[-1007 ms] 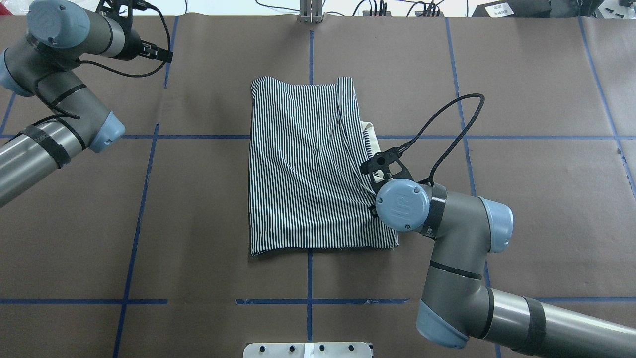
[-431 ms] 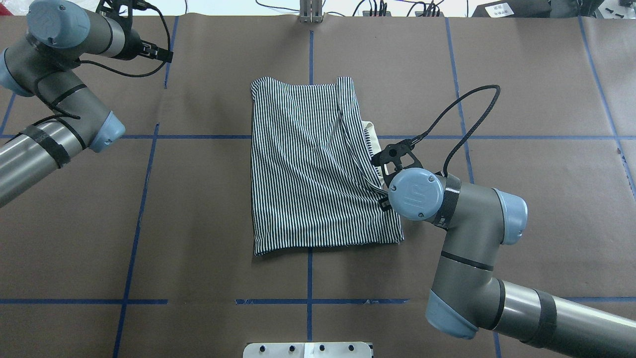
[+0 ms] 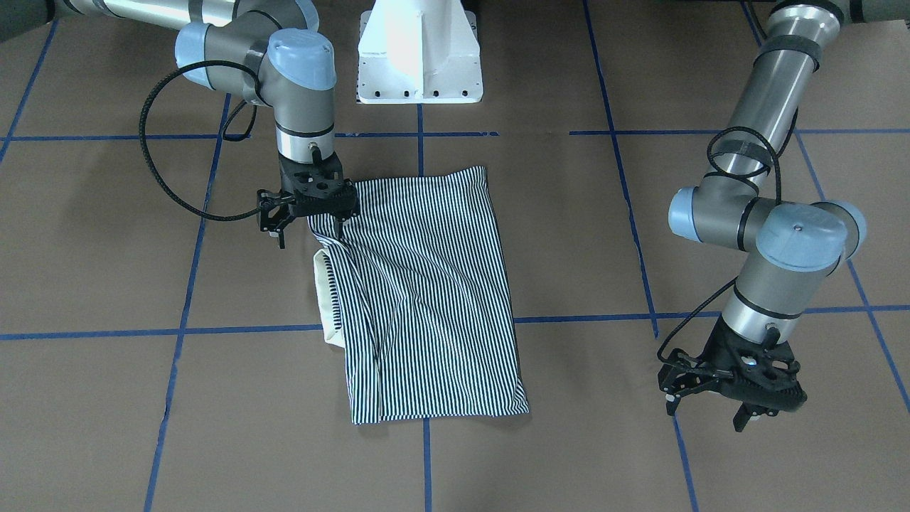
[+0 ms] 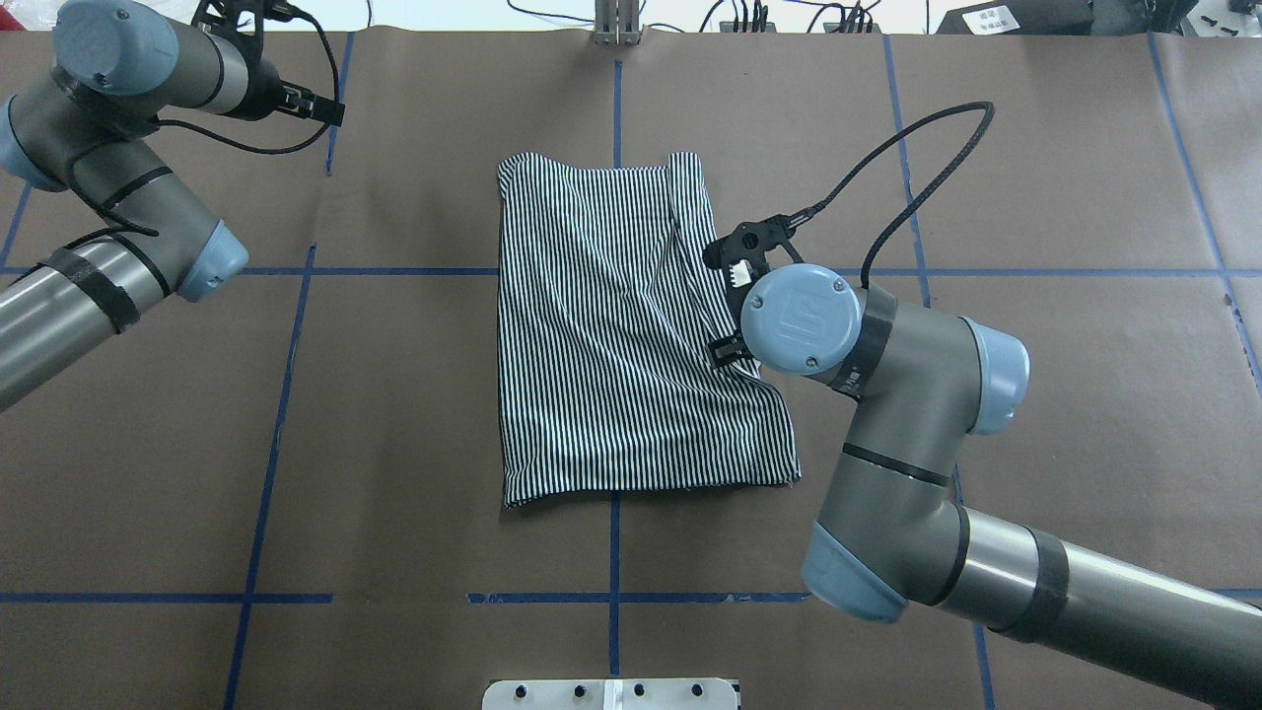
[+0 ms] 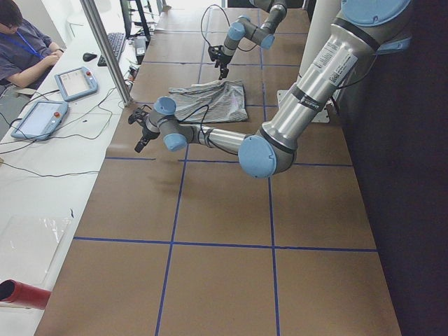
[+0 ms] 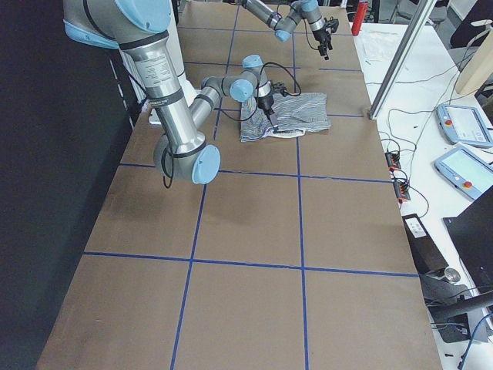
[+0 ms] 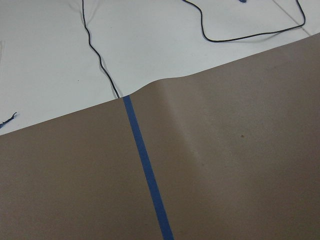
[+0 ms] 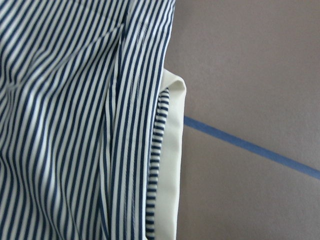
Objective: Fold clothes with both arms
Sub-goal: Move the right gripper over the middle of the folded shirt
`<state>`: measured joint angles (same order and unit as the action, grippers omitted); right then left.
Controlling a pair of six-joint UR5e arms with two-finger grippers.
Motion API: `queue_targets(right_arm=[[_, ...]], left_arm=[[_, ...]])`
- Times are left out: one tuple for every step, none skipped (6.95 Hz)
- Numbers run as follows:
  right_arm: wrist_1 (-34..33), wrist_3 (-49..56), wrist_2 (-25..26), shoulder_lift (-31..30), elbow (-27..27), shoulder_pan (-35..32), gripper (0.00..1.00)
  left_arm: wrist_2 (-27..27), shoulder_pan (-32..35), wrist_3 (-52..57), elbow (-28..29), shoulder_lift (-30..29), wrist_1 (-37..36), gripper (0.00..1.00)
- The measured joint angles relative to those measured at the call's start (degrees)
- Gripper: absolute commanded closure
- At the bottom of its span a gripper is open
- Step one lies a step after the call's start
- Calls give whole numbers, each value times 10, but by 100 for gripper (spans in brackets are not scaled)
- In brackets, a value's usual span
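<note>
Lying folded into a rough rectangle at the middle of the desk (image 3: 106, 249), the shirt (image 3: 434, 299) is seen with its stripes running along its length and a few creases across it. A strip of the cream collar (image 3: 327, 306) is left showing at the edge on the robot's right. The right arm (image 3: 298, 78) is held over that edge, just beside the collar, with its jaws spread apart and nothing gripped: one tip is placed over the striped cloth, the other over bare desk. The cloth is not touched. The left arm (image 3: 775, 270) is kept well apart from the shirt, near the desk's far edge, its jaws likewise released and empty, close above blue tape (image 3: 604, 317).
</note>
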<state>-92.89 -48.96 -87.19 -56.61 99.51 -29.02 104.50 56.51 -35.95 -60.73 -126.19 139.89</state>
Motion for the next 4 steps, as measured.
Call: queue_targets(right_arm=[[1,-1,-4,44,-45,-11,0],[2,-1,-6,74,-82,-17,0],[2,-2,-7,86,-104,-19,0],[1,-2,-7,91,-121,-18,0]], left_arm=[[5,0,0,0,1,0,0],[8,0,0,0,2,0,0],[8,0,0,0,2,0,0],[9,0,0,0,2,0,0]])
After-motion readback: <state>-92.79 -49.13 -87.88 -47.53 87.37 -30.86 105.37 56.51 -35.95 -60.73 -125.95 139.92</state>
